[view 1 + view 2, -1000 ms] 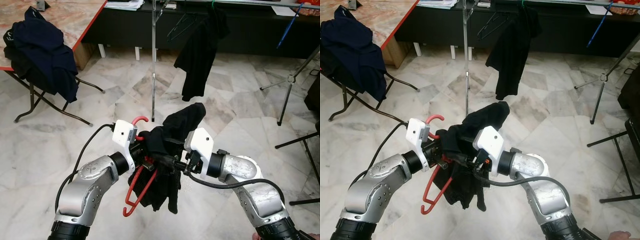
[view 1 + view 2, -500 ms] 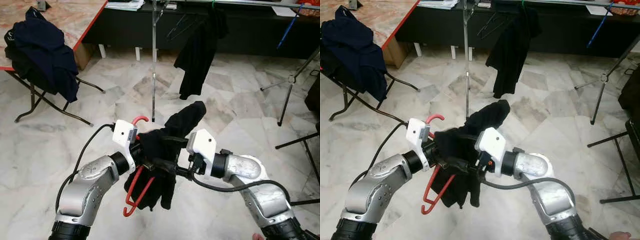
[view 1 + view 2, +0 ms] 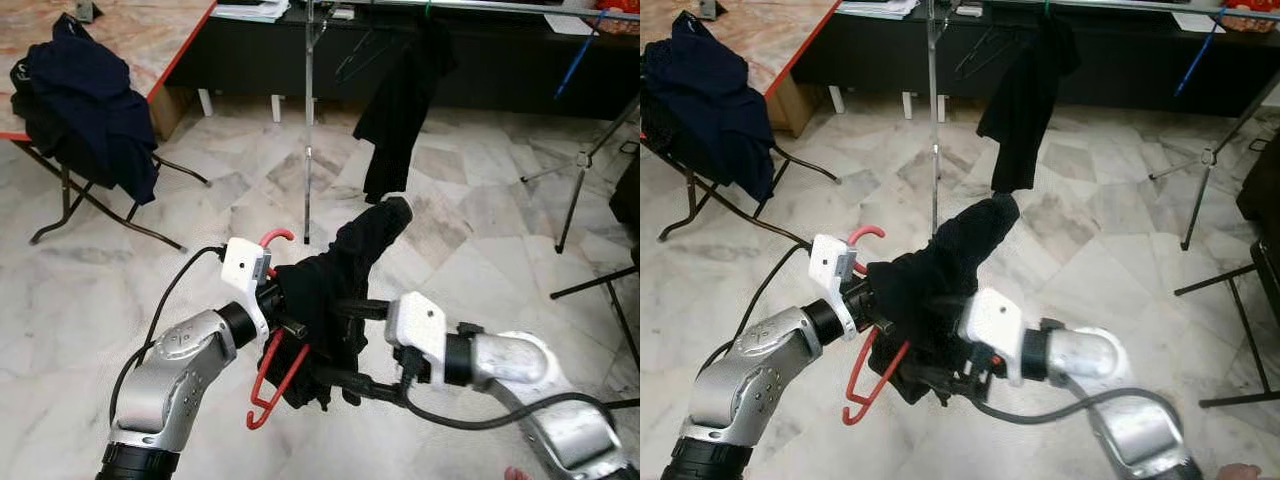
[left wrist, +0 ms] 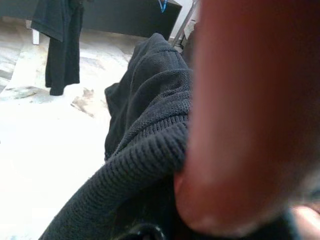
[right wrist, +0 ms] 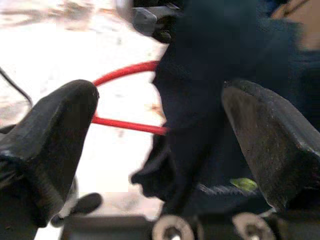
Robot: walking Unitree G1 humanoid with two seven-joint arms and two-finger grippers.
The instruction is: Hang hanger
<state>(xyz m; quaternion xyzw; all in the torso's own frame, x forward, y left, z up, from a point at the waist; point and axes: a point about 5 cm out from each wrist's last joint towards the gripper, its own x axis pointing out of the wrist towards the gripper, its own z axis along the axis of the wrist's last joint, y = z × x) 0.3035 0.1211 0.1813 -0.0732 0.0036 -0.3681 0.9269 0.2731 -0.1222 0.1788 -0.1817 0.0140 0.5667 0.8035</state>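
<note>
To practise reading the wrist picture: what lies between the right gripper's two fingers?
In the right wrist view, the black garment and the red hanger lie between the open fingers.

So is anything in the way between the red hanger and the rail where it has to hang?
Nothing visible. The red hanger, draped with a black garment, is held by the left gripper; open marble floor stretches to the clothes rack.

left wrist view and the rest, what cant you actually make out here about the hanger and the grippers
- Left wrist view: a blurred red hanger sits against the lens beside the black garment, so the left gripper's hold cannot be read.
- Eye views: the garment covers most of the hanger, hiding the left gripper's fingers.
- Right gripper: its open fingers straddle the garment; contact cannot be told.
- Clothes rack: its top is cut off by the upper edge.
</note>
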